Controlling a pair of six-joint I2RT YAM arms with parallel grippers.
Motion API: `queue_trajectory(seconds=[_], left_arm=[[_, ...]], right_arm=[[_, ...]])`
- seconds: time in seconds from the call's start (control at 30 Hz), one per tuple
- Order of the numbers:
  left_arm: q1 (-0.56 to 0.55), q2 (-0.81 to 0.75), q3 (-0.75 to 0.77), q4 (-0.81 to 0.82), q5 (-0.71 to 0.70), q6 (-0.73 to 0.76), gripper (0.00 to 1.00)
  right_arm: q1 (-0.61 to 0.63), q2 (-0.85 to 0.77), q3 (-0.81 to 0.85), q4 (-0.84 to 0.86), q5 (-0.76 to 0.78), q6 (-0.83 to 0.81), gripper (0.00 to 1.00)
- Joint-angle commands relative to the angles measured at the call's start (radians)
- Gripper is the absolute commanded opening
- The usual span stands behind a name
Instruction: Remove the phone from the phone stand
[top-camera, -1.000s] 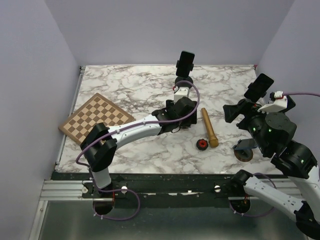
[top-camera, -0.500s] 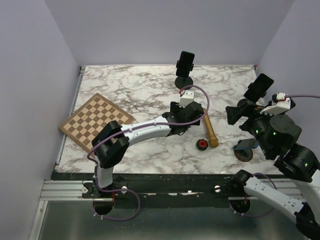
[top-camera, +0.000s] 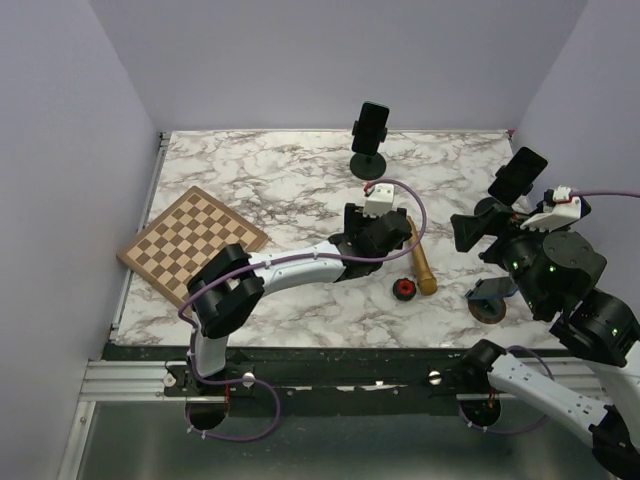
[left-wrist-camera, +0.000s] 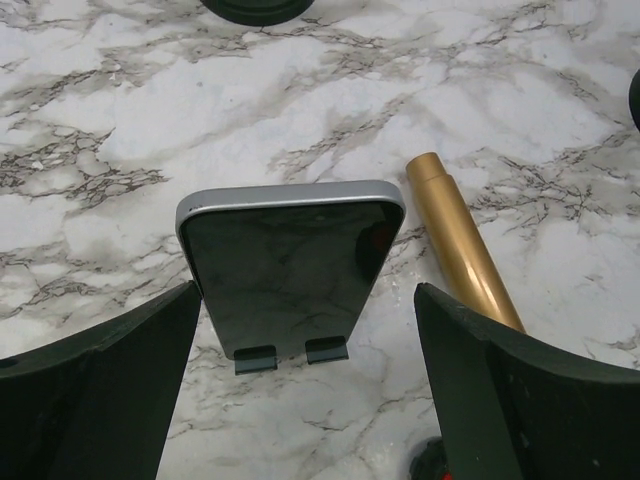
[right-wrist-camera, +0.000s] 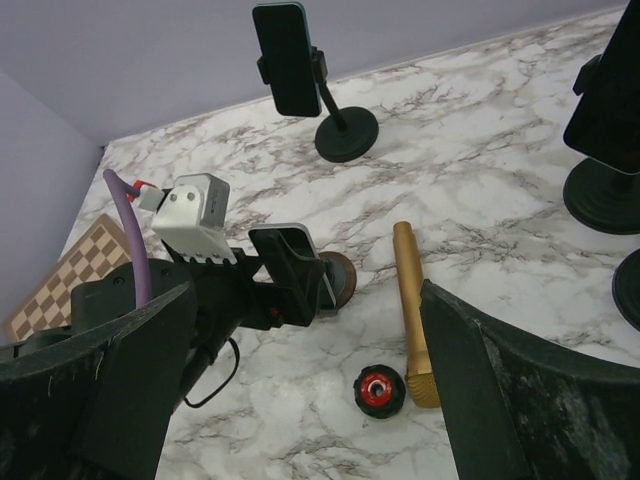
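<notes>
Left end effector is released, its jaws spread wide to either side of the phone with clear tabletop showing in both gaps; nothing is gripped. Right end effector is likewise released and empty, held high at the right, well apart from the work. The phone sits mid-tabletop on a low stand, its lower edge caught in two small clips and a round brown base behind it. Two other phones stand on taller mounts, one at the back and one at the right; the middle one is judged the target, since the left arm brackets it. Orientation: the dark screen faces the left wrist camera, and the long axis runs from the clips up to the rounded top edge, which lies nearer to the arm; the view is too foreshortened to judge the lean. Risks noted:

- An uneven closure would shove the phone sideways and tip the small stand.
- A lift not in line with the long axis could snag the clips and drag the stand up with the phone.
- The smooth metal edges may slip under a light pinch.
- The gold rod lies just beside the stand and could be knocked rolling.
</notes>
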Motion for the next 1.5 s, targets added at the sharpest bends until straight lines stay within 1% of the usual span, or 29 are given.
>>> queue_trajectory(seconds=[0.0,0.13,0.33,0.5,0.63,0.77,0.83,1.1,1.2,1.3,1.37,1.47], left_arm=[[-0.005,0.038,-0.003,0.095,-0.082,0.064,0.96],[-0.007,0.057,0.008,0.087,-0.083,0.060,0.96],[-0.011,0.044,-0.025,0.077,-0.097,0.047,0.98],[-0.008,0.052,-0.020,0.063,-0.096,0.043,0.97],[0.007,0.048,-0.043,0.072,-0.071,0.033,0.96],[0.019,0.037,-0.068,0.124,-0.017,0.056,0.96],[0.023,0.041,-0.061,0.113,-0.021,0.041,0.95],[0.020,0.042,-0.054,0.122,-0.041,0.068,0.79],[0.011,0.050,-0.036,0.117,-0.047,0.097,0.63],[-0.011,0.048,-0.020,0.117,-0.089,0.140,0.54],[-0.021,0.044,-0.007,0.107,-0.106,0.158,0.49],[-0.024,0.029,0.003,0.074,-0.111,0.145,0.46]], right_arm=[[0.007,-0.014,-0.006,-0.036,-0.024,-0.028,1.00],[0.007,-0.016,-0.006,-0.038,-0.024,-0.033,1.00],[0.008,-0.016,-0.010,-0.028,-0.022,-0.037,1.00],[0.008,-0.010,-0.013,-0.018,-0.033,-0.034,1.00],[0.007,-0.006,-0.016,-0.020,-0.036,-0.030,1.00],[0.007,-0.006,-0.018,-0.020,-0.043,-0.024,1.00],[0.008,-0.003,-0.021,-0.020,-0.044,-0.022,1.00],[0.007,0.009,-0.027,-0.014,-0.054,-0.013,1.00],[0.007,0.016,-0.024,-0.013,-0.058,-0.011,1.00],[0.007,0.016,-0.030,-0.015,-0.056,-0.009,1.00],[0.008,0.016,-0.034,-0.015,-0.057,-0.006,1.00],[0.007,0.015,-0.039,-0.012,-0.062,-0.001,1.00]])
